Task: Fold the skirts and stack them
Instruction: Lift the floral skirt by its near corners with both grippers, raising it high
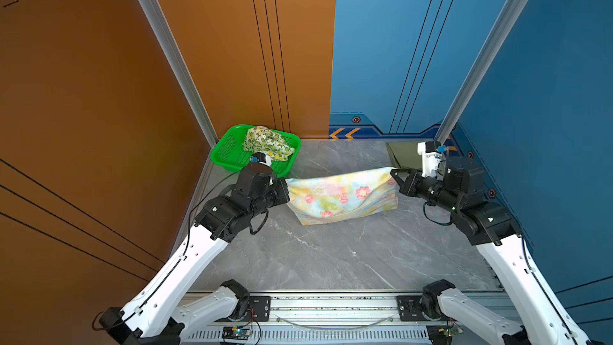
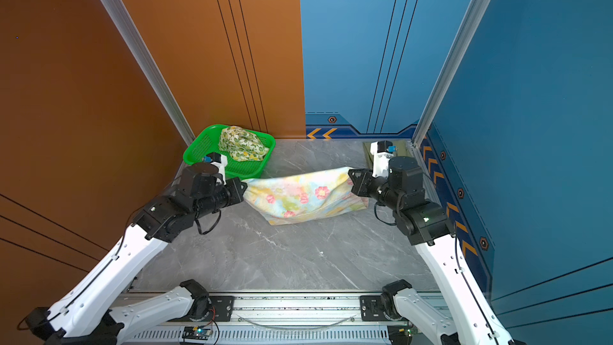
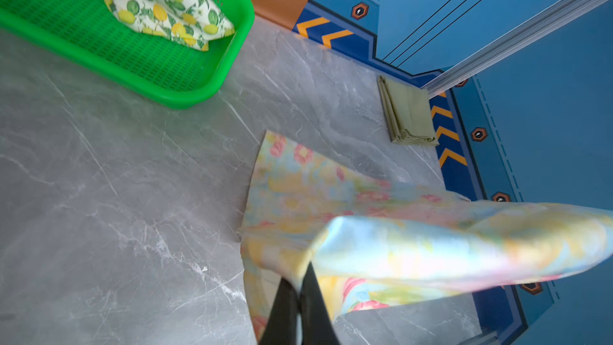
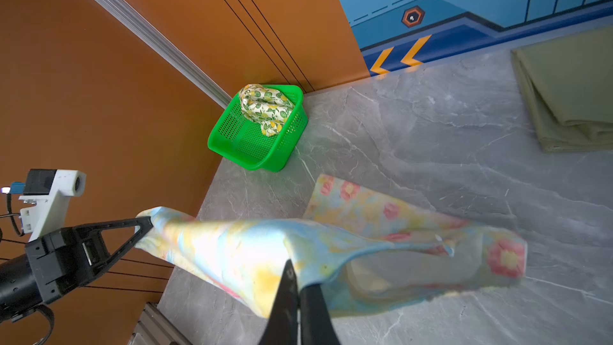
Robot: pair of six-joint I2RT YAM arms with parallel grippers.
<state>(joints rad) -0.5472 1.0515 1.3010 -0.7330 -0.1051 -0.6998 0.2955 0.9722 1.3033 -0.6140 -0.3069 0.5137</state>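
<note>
Left gripper [image 3: 302, 278] and right gripper [image 4: 296, 277] both clamped on floral skirt [image 1: 341, 195] top corners; should hold edge taut, lower evenly onto table [image 1: 331, 253], avoiding wrinkles.

We see a green basket [image 1: 229, 152] at the far left corner of the grey table [image 1: 331, 260], by the orange wall [image 1: 83, 94]; blue walls [image 1: 547, 77] with orange chevrons [image 1: 345, 133] bound the right.

Right claw [image 4: 298, 278]: I see it pinched shut on the floral skirt [image 4: 238, 253] edge.
Left claw [image 4: 147, 222]: grips the far corner.
Lemon skirt [image 4: 265, 107]: in the basket [image 4: 252, 157].
Olive skirt [image 4: 570, 94]: folded on the surface [image 4: 414, 127].
</note>
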